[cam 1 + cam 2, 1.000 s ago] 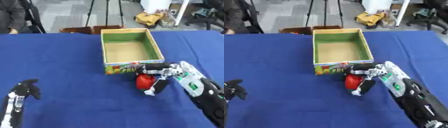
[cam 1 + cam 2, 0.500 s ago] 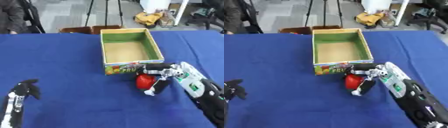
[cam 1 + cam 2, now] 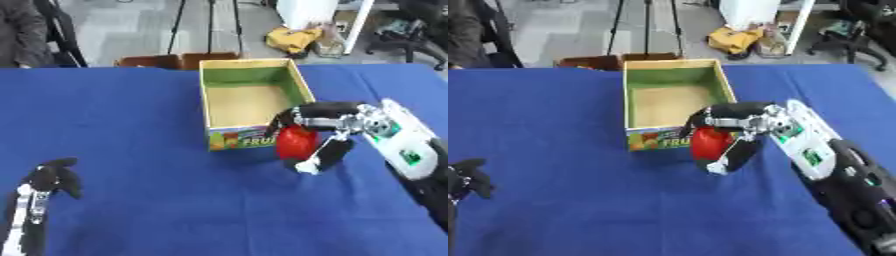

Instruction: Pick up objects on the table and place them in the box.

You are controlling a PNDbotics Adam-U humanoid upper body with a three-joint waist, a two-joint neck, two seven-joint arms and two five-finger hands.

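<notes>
A red round object (image 3: pixel 296 142) is held just off the front right corner of the open cardboard box (image 3: pixel 213 108), whose inside is green-walled with a bare tan floor. My right hand (image 3: pixel 325 134) is shut on the red object, fingers over its top and thumb down its right side. My left hand (image 3: pixel 51 178) rests at the lower left of the blue table, fingers curled and holding nothing.
The blue cloth (image 3: pixel 131 150) covers the whole table. Beyond its far edge stand a brown box (image 3: pixel 175 60), tripod legs (image 3: pixel 179 25) and a yellow bundle (image 3: pixel 296 39) on the floor.
My right hand has risen slightly with the red object, staying by the box's front right corner. The left hand has not moved.
</notes>
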